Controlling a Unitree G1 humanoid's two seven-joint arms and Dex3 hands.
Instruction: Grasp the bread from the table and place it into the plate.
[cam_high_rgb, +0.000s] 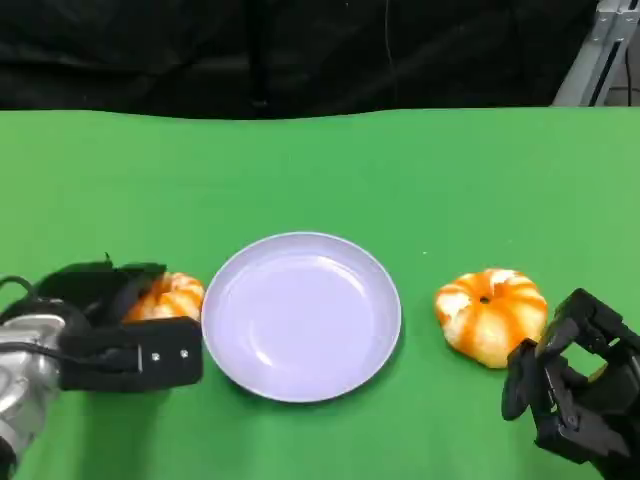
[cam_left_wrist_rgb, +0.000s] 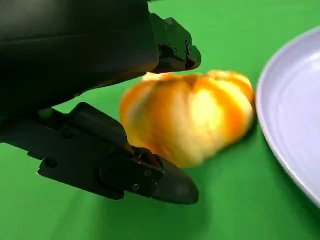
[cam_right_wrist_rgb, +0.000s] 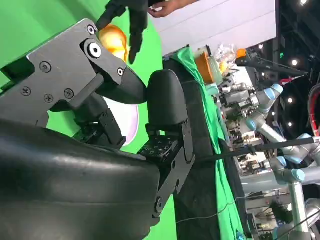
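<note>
Now left hand (cam_high_rgb: 120, 325) fingers (cam_left_wrist_rgb: 170, 185) open around bread (cam_left_wrist_rgb: 187, 117) beside plate (cam_high_rgb: 300, 316), right hand (cam_high_rgb: 575, 390) fingers curled, holding nothing.

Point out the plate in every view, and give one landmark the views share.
Head view: the plate lies at the centre of the green table, between two breads.
Left wrist view: its rim curves along the right edge.
Right wrist view: a pale sliver shows between the right hand's fingers.
Shared landmark: the green table.
</note>
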